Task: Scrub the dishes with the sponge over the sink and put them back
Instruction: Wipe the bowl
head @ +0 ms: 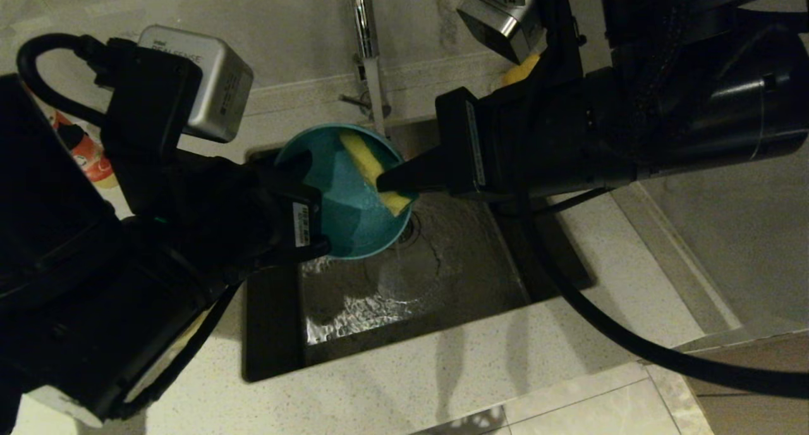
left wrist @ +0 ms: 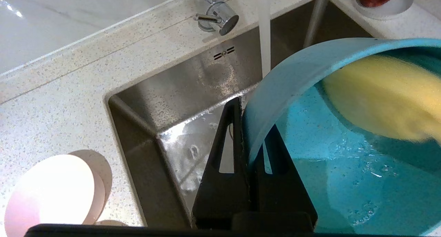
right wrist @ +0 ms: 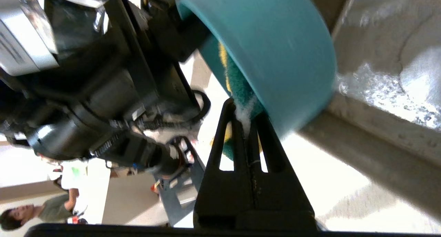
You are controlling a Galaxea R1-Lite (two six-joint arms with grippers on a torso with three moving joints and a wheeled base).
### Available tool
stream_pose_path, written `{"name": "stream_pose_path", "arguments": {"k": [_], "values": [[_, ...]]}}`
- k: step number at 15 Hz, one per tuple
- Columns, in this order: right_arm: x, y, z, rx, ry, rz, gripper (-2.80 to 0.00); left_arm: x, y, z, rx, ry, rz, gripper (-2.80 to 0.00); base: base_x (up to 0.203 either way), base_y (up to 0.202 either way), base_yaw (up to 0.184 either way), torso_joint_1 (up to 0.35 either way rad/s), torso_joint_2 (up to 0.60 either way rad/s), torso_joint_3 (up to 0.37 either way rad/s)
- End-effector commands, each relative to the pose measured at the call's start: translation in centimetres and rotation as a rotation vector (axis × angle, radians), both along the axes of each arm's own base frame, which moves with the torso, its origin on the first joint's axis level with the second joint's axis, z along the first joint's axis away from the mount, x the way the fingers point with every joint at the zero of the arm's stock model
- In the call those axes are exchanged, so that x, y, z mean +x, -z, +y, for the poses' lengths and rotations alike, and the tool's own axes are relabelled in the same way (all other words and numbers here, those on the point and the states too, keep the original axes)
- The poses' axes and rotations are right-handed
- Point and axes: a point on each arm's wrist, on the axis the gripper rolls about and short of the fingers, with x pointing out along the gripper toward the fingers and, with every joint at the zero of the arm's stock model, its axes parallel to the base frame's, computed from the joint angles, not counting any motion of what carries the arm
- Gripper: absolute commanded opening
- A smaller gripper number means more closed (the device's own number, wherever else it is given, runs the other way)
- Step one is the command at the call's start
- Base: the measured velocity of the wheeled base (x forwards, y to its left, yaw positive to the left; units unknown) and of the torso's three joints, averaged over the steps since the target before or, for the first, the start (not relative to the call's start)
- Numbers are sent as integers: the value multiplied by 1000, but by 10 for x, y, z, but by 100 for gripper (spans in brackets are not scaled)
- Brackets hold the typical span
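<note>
Left gripper (left wrist: 253, 151) pinches light blue bowl (head: 351, 201) by rim, tilted over sink (head: 442, 277) back edge. Right gripper (head: 385, 183) clamps sponge (head: 373, 169) inside bowl. Risks: thin wet rim grip slips under scrubbing push; tap (left wrist: 215, 14) stream splashes counter (left wrist: 58, 102).

One blue bowl (head: 344, 195), one pink bowl (left wrist: 51, 192), one sponge (head: 373, 169), one sink (head: 442, 277).
</note>
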Motion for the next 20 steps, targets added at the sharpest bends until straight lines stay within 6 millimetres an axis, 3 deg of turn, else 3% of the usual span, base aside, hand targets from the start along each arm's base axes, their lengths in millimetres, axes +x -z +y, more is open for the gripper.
{"name": "stream_pose_path", "arguments": {"k": [1, 5, 12, 20], "values": [[-9, -2, -10, -10, -5, 10, -280, 0, -3, 2, -16, -10, -10, -280, 0, 0, 0, 0, 0, 0], [-9, 12, -8, -50, -10, 41, -280, 2, -13, 0, -39, -15, -31, -280, 0, 0, 0, 0, 0, 0], [-4, 25, 20, -73, -54, 61, -280, 3, -15, -1, -49, -13, -33, -280, 0, 0, 0, 0, 0, 0], [-3, 1, 17, -3, -43, 2, -280, 1, -1, 1, -37, -8, -20, -280, 0, 0, 0, 0, 0, 0]]}}
